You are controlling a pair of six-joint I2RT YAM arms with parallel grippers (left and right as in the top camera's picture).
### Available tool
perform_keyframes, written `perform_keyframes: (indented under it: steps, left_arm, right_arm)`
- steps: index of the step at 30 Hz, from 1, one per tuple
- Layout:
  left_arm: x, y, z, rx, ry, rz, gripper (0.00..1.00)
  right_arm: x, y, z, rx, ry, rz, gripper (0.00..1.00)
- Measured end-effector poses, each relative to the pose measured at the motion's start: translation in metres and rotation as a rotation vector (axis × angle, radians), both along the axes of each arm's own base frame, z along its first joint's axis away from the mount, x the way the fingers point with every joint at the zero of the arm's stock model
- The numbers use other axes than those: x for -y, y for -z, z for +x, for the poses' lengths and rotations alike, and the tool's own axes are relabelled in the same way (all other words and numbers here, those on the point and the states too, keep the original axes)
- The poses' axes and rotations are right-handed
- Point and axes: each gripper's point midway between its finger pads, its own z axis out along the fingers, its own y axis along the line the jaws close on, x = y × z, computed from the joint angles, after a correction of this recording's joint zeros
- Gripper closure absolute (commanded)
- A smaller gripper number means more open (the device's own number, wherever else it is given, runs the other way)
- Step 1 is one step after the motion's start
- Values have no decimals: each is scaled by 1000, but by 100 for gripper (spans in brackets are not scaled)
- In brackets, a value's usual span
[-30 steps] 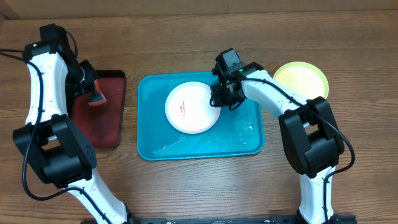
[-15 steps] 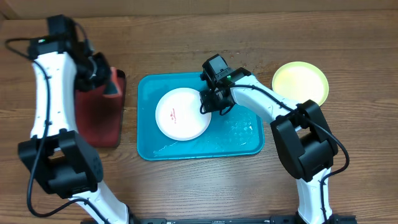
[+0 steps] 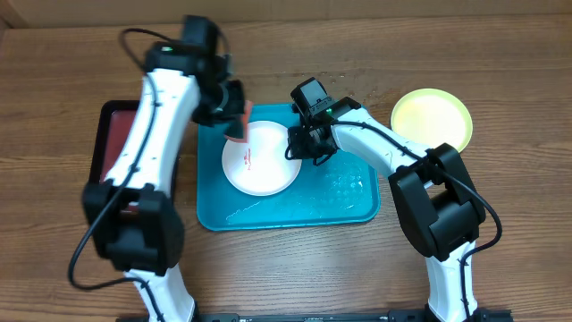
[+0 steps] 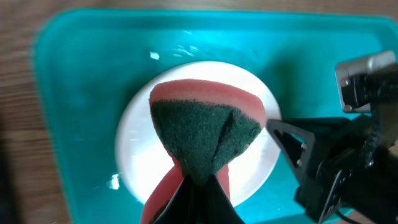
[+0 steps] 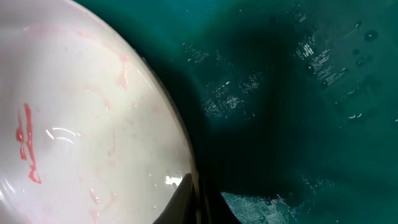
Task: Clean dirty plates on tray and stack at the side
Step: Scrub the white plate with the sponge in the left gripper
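A white plate with red smears lies on the turquoise tray. My right gripper is shut on the plate's right rim; in the right wrist view the gripper pinches the edge of the plate. My left gripper is shut on a red sponge with a green scouring face and holds it over the plate's upper left part. A yellow-green plate sits on the table to the right of the tray.
A dark red, black-rimmed tray lies left of the turquoise tray. Water drops glisten on the tray floor to the right of the plate. The right arm stands close beside the sponge.
My left arm has swung right from the dark red tray to above the white plate, carrying the sponge. The right gripper drew the plate slightly left, then held it.
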Motion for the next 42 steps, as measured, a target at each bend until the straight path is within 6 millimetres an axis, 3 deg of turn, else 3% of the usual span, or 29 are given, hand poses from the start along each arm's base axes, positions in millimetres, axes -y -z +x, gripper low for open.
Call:
perform_keyframes:
  steps: [7, 12, 16, 23, 29, 33, 37, 42]
  left_arm:
    - [40, 56, -1, -97, 58, 17, 96]
    - [48, 93, -11, -194, 68, 52, 96]
    - [44, 111, -13, -229, 57, 86, 96]
    - [30, 114, -5, -193, 34, 170, 96]
    - [-19, 111, -5, -180, -53, 429, 96]
    - [-34, 104, 5, -154, -95, 473, 96]
    - [-27, 98, 16, -121, -100, 426, 96]
    - [14, 101, 24, -109, -44, 220, 96]
  right_arm:
    - [-1, -1, 2, 0, 32, 10, 96]
    - [-1, -1, 6, 9, 55, 14, 96]
    - [5, -1, 11, -2, 111, 22, 96]
    - [12, -1, 16, -20, 151, 42, 96]
    - [11, -1, 15, -25, 156, 45, 96]
    - [11, -1, 17, -20, 160, 50, 96]
    - [12, -1, 18, -17, 173, 47, 96]
    - [15, -1, 20, -16, 185, 41, 96]
